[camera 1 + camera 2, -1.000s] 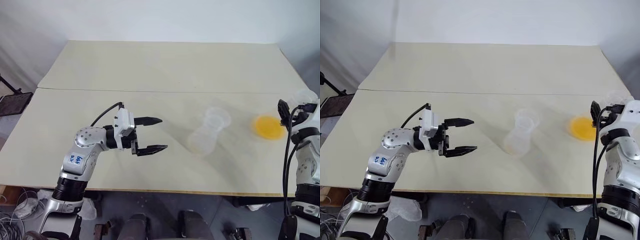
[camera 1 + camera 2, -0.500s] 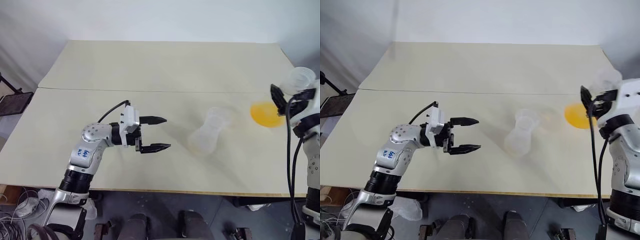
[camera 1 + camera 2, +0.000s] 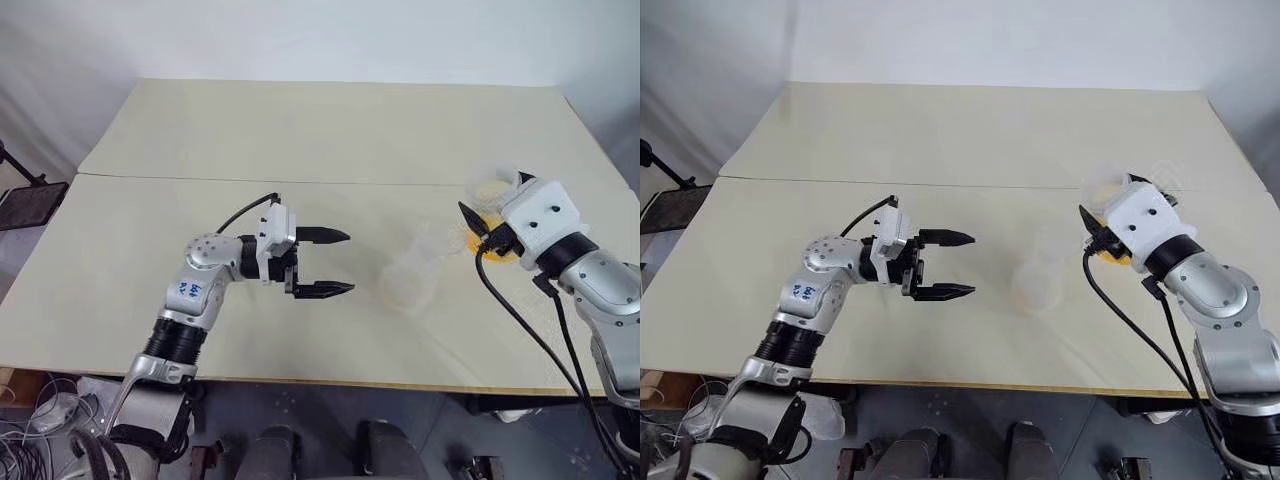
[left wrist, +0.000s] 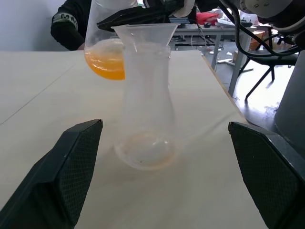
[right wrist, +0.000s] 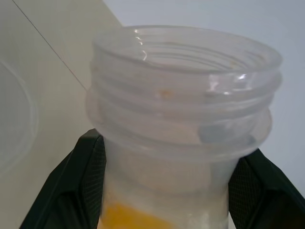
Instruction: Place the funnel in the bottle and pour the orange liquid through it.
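From the head, the table carries the bottle, upright, right of centre. The left gripper hangs level over the table and points at the bottle, jaws wide with nothing between them, well apart from it. The right gripper is clamped on a clear flask, held off the table just beside the bottle's top on its right.

In the left wrist view, the bottle stands between the two spread fingers, not touching either. The flared funnel appears to sit in its neck (clear on clear, so the join is hard to make out). Behind it the flask hangs in the air, the orange liquid pooled in its lower part. A dark sleeve shows at the far table edge.

In the right wrist view, both fingers press the flask just below its threaded, open mouth, with liquid low inside.
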`<state>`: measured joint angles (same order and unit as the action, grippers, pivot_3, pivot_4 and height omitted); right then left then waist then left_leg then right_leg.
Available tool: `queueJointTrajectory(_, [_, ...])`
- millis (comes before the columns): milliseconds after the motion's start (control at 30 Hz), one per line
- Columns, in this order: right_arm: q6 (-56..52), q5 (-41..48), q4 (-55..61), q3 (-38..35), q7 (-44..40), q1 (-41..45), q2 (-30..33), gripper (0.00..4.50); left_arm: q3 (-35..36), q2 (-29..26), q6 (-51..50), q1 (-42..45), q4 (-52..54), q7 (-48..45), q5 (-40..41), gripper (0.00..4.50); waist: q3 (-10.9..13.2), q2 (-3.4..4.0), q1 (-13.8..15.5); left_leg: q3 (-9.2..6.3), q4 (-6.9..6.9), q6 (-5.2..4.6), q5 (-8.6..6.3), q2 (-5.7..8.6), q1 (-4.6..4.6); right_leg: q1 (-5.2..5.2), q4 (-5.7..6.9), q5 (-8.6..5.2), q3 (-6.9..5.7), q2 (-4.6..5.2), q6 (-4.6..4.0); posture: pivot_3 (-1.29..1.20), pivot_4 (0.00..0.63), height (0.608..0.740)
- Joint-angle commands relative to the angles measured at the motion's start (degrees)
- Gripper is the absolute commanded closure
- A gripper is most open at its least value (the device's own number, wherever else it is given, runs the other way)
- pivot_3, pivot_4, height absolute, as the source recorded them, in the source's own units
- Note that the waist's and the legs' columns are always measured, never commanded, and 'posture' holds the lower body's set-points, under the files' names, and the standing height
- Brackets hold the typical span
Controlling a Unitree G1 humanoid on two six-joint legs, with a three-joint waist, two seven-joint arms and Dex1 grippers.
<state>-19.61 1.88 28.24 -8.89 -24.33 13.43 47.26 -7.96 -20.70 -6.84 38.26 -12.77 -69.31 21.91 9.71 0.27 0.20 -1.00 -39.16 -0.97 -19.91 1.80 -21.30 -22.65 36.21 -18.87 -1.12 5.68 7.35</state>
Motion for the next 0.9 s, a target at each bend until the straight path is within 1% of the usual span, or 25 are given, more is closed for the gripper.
queueJointTrajectory(33, [3.12, -3.85, 2.77, -0.66, -0.18, 0.33, 1.45, 1.68, -0.3, 0.7, 1.31, 1.78, -0.95, -1.2, -0.41, 0.0, 0.01, -0.01, -0.04, 0.0, 0.0, 0.0, 0.0, 0.0, 0.0, 0.0, 0.0, 0.0, -0.01, -0.01, 0.0, 0.0, 0.15, 0.74])
queueJointTrajectory(500, [11.89, -15.03, 0.47, 2.06, -2.36, 1.77, 3.49, 1.68, 0.28, 1.66, 1.57, 3.01, -2.91, -2.3, -0.92, 0.0, 0.01, -0.01, -0.07, 0.0, 0.0, 0.0, 0.0, 0.0, 0.0, 0.0, 0.0, 0.0, -0.02, -0.02, 0.0, 0.0, 0.15, 0.74])
queueJointTrajectory(900, [19.83, -21.7, -1.46, 1.02, -2.47, 1.15, 5.26, 1.68, 0.87, 1.1, -0.3, 1.77, -0.52, -1.49, -0.3, 0.0, 0.01, -0.02, -0.1, 0.01, 0.0, 0.0, 0.0, 0.0, 0.0, 0.0, 0.01, 0.0, -0.04, -0.02, 0.0, 0.0, 0.15, 0.74])
